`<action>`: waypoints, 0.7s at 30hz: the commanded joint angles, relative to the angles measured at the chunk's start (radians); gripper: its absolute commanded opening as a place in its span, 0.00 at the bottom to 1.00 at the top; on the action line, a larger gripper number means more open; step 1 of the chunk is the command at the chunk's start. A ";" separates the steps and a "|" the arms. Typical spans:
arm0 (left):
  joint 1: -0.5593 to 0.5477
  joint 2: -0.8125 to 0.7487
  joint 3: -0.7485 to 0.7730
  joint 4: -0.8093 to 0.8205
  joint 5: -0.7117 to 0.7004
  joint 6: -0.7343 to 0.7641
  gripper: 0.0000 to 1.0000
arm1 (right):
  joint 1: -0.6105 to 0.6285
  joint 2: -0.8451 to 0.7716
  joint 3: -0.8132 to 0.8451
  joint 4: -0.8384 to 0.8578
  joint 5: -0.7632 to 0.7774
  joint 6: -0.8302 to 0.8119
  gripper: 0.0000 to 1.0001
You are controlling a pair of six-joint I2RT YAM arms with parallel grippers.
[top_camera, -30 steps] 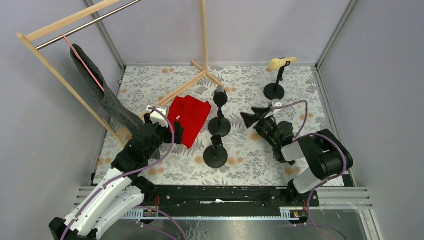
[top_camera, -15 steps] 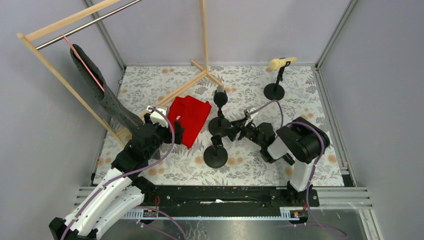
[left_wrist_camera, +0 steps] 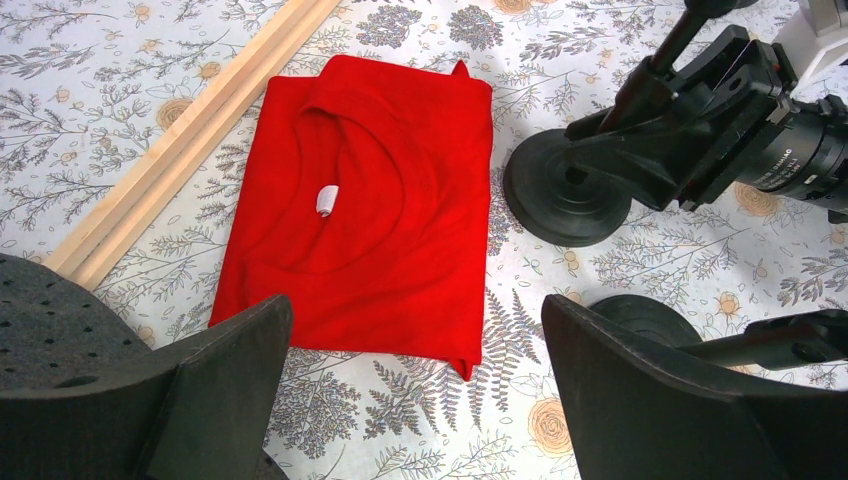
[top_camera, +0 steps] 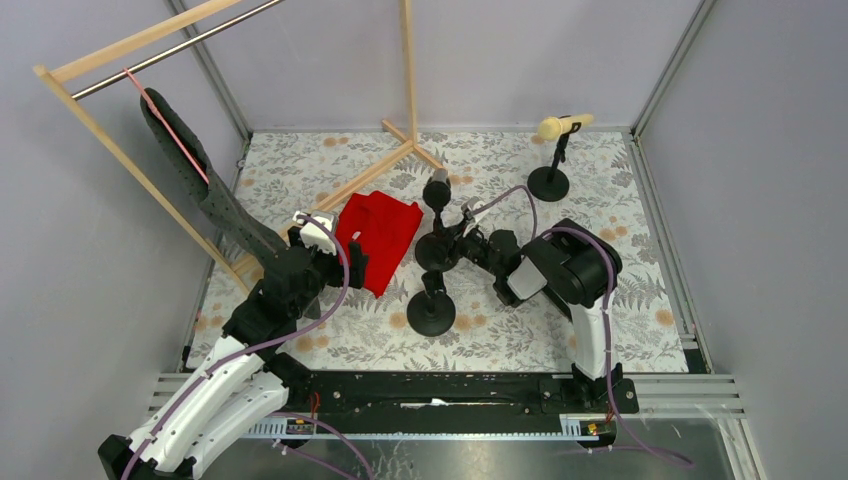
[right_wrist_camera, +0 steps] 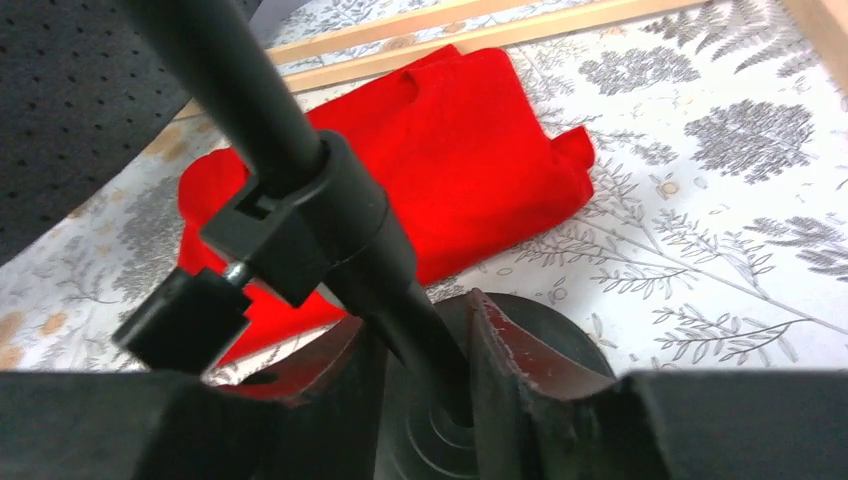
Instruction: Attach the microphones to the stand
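- Since a second ago: right fingers [right_wrist_camera: 510, 380] have swung left across the table [top_camera: 330, 340], from its right side to the middle stand [top_camera: 437, 252]. Left arm unchanged.
- Near left: left fingers [left_wrist_camera: 640, 400] spread wide and empty, hanging over the red shirt [left_wrist_camera: 370, 220].
- Near stand [top_camera: 431, 314]: no microphone seen on it. The third microphone lies partly hidden under the right arm.
- Centre: right fingers straddle the middle stand's stem just above its base and are still closing on it.
- Judged step: grasping this stand to move it. Next move calls for a firm hold without tipping it.
- Black microphone [top_camera: 439, 192] sits in the middle stand's clip. Its long axis runs near-to-far and is tilted up, with the grey tip at the far end.
- Far right: cream microphone [top_camera: 556, 126] sits on the far stand [top_camera: 548, 182], long axis left-right, round head to the left.
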 commanded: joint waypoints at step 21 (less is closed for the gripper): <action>0.006 -0.005 -0.001 0.052 -0.002 0.011 0.99 | -0.069 -0.071 0.041 0.072 0.609 -0.488 0.00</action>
